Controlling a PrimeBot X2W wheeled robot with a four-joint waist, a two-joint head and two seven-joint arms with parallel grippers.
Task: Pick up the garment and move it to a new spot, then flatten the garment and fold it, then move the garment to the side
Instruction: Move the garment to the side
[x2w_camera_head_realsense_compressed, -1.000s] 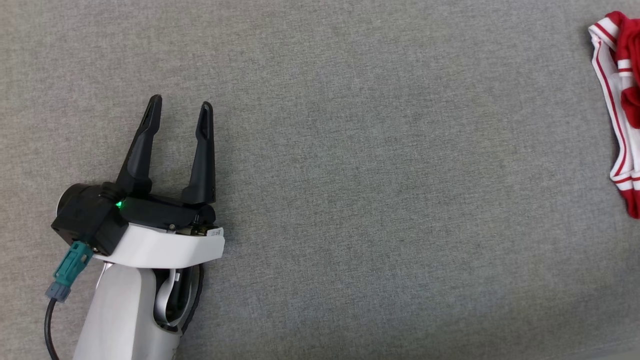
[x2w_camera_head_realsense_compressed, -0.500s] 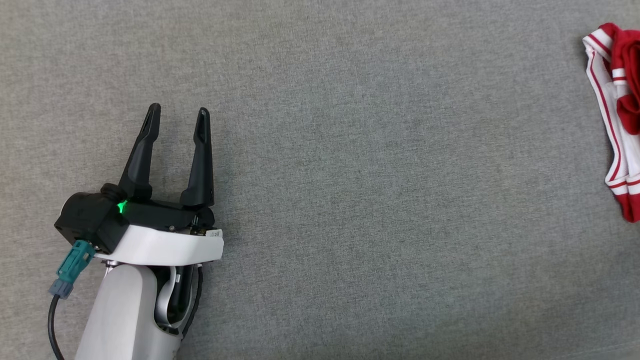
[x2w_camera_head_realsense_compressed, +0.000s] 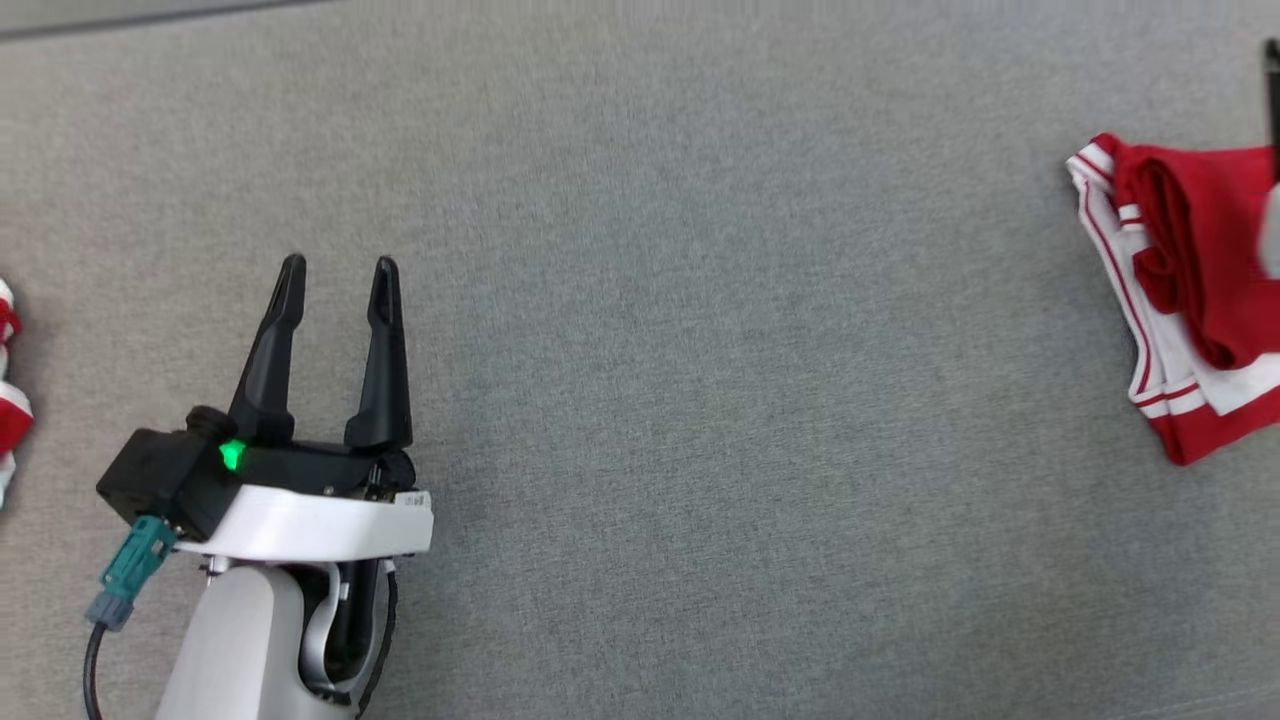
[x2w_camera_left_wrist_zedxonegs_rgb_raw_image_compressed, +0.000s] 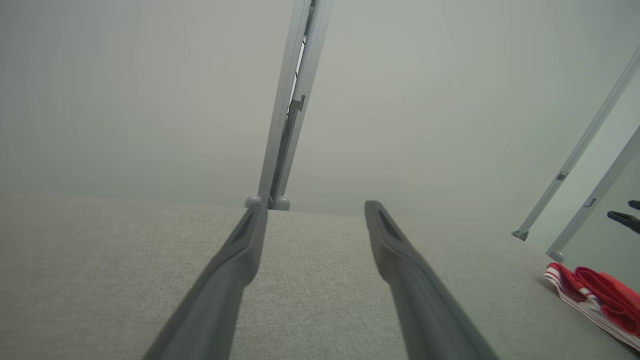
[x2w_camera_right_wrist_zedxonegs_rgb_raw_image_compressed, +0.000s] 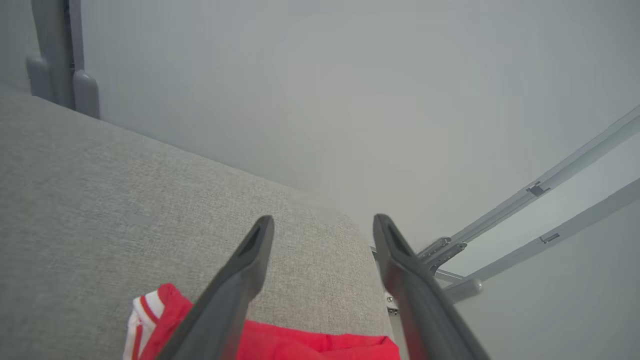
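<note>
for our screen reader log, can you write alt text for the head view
The left tool hangs open and empty at the lower left over a grey fabric surface. A bunched red and white garment lies at the right edge, well apart from it; more red and white cloth shows at the far left edge.

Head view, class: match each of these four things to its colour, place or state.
Things:
1 left gripper
2 garment
3 light
4 plug

Descriptions:
a teal
b red and white, at the right edge
c open, holding nothing
d green

Pairs: 1-c; 2-b; 3-d; 4-a.
</note>
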